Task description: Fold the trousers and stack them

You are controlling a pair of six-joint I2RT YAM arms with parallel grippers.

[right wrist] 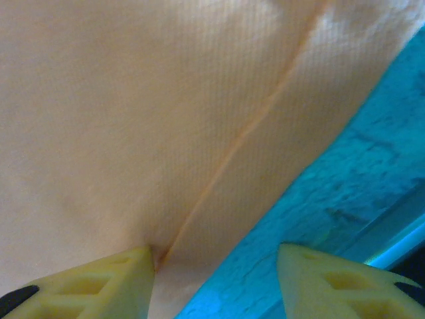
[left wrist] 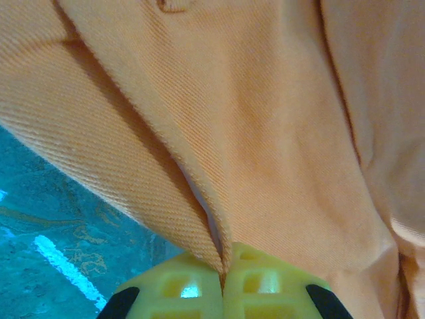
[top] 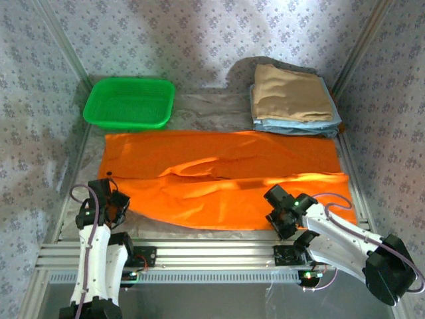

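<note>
Pinching a raised fold of the orange trousers (top: 219,179) at their near left corner with the left fingers (left wrist: 199,296) pressed tight together. Holding the right fingers (right wrist: 99,289) spread apart at the near right edge, one tip against a seam in the cloth, the other above bare counter (right wrist: 345,193). Spread flat across the middle of the counter, just in front of a green basket (top: 129,103) and a stack of folded clothes (top: 292,100), tan over light blue.
</note>
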